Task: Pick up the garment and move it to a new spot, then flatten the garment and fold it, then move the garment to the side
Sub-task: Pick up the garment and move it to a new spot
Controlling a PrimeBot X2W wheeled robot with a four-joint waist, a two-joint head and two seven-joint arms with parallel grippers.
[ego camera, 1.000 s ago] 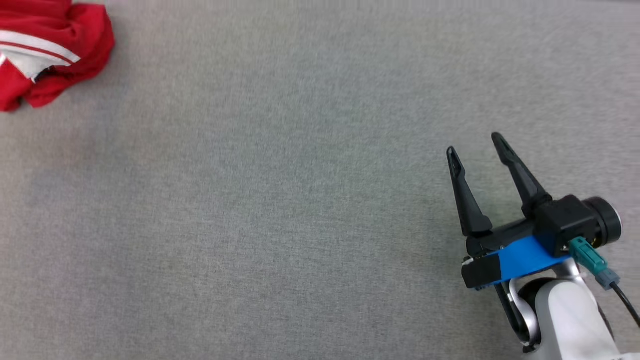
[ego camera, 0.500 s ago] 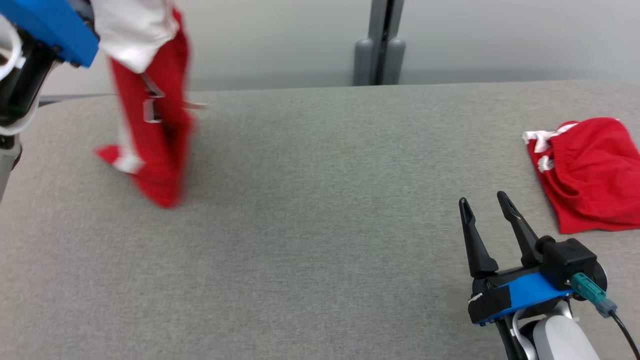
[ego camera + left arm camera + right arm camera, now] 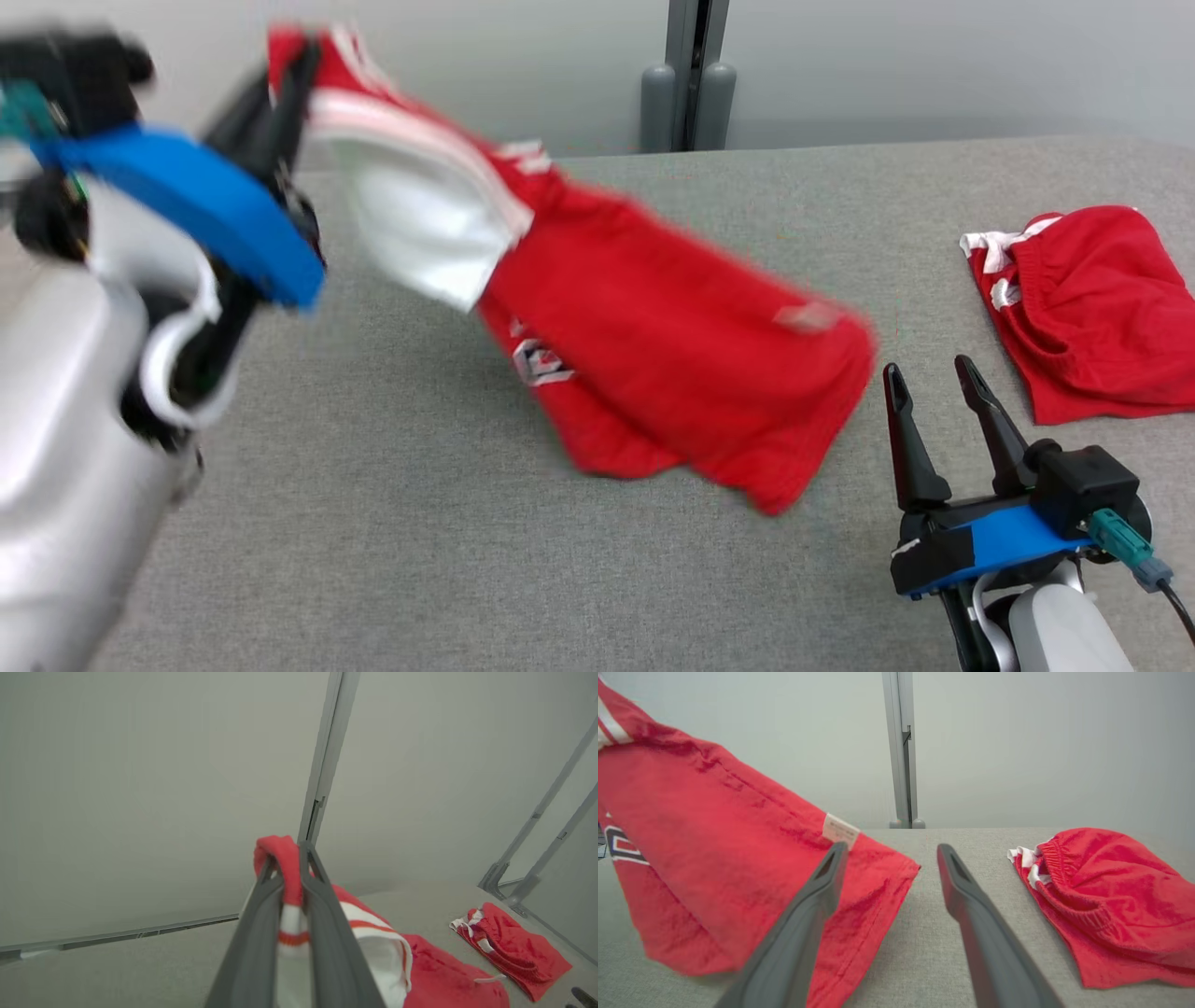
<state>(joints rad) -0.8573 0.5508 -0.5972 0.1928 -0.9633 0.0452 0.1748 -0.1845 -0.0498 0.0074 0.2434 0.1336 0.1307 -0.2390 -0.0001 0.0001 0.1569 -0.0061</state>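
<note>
In the head view the left gripper point(image 3: 285, 84) at ten o'clock has its jaws pinched on the top of the red and white garment point(image 3: 672, 373), which hangs over the middle of the grey worktop point(image 3: 373, 523); the right gripper point(image 3: 930, 370) at five o'clock has its jaws apart and empty. The left wrist view has a red fold squeezed between the jaws. In the right wrist view the garment is at nine o'clock and another red cloth point(image 3: 1106, 896) at three.
</note>
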